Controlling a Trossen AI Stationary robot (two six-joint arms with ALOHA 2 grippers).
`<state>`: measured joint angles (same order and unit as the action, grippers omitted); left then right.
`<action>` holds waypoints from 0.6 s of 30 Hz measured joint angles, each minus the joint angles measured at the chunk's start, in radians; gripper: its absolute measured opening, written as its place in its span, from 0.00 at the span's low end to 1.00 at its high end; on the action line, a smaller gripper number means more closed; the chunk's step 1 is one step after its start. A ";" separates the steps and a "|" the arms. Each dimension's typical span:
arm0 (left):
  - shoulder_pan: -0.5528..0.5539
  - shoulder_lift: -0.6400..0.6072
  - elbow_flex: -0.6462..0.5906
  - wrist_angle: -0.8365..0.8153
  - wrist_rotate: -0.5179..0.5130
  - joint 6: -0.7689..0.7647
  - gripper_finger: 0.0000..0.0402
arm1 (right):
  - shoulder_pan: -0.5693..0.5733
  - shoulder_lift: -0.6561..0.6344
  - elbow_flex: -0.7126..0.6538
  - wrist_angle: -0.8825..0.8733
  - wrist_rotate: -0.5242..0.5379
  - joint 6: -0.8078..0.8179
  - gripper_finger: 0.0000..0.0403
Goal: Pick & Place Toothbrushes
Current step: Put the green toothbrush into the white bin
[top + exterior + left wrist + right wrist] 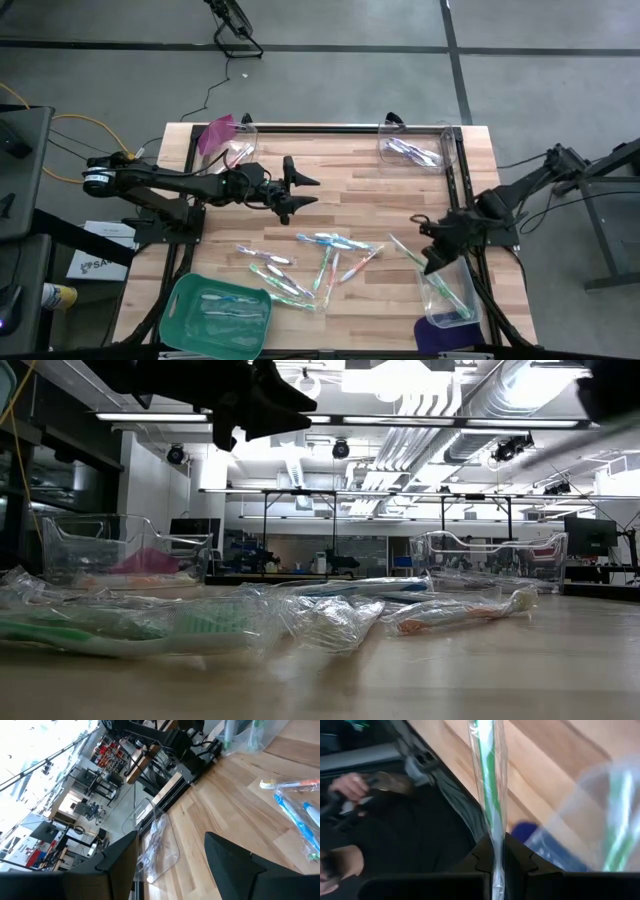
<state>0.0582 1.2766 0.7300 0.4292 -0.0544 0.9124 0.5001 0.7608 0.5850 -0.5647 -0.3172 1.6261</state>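
While left gripper (300, 193) gapes, right gripper (497, 851) pinches toothbrush (489, 790).

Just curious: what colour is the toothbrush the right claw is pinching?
Green toothbrush, clearest in the right wrist view.

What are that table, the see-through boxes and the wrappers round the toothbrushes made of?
The table looks like pale wood in joined strips, with a smooth finish: plank seams and grain show. The box at the far right corner seems to be clear hard plastic: its walls stand stiff and glossy. The toothbrushes lie in thin crinkly film, probably plastic, wrinkled and shiny. The right gripper pinches one wrapped green toothbrush.
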 joint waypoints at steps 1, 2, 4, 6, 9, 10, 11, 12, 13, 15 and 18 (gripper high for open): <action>0.000 0.000 0.000 -0.001 0.000 0.000 0.55 | 0.022 0.000 0.000 -0.010 -0.002 0.034 0.03; 0.000 0.000 0.000 -0.002 0.000 0.000 0.55 | 0.045 0.000 0.000 -0.019 -0.004 0.063 0.03; 0.000 0.000 0.000 -0.002 0.000 0.000 0.55 | 0.090 0.000 0.000 -0.036 -0.002 0.119 0.03; 0.000 0.000 0.000 -0.003 0.000 0.000 0.55 | 0.130 0.002 0.000 -0.042 0.003 0.165 0.03; 0.000 0.000 0.000 -0.004 0.000 0.000 0.55 | 0.183 0.014 0.000 -0.041 0.002 0.235 0.03; 0.000 0.000 0.000 -0.004 0.000 0.000 0.55 | 0.202 0.018 0.000 -0.041 0.003 0.259 0.03; 0.000 0.000 0.000 -0.004 0.000 0.000 0.55 | 0.223 0.021 0.000 -0.040 0.004 0.282 0.03; 0.000 0.000 0.000 -0.004 0.000 0.000 0.55 | 0.245 0.025 0.000 -0.038 0.003 0.304 0.03; 0.000 0.000 0.000 -0.004 0.000 0.000 0.55 | 0.266 0.031 0.000 -0.035 0.003 0.328 0.03; 0.000 0.000 0.000 -0.004 0.001 0.000 0.55 | 0.310 0.041 0.000 -0.025 0.008 0.374 0.03; 0.000 0.000 0.000 -0.005 0.001 0.000 0.55 | 0.374 0.052 0.000 0.010 0.047 0.435 0.03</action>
<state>0.0582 1.2770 0.7300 0.4240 -0.0536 0.9119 0.8743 0.8125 0.5850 -0.5552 -0.2699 2.0613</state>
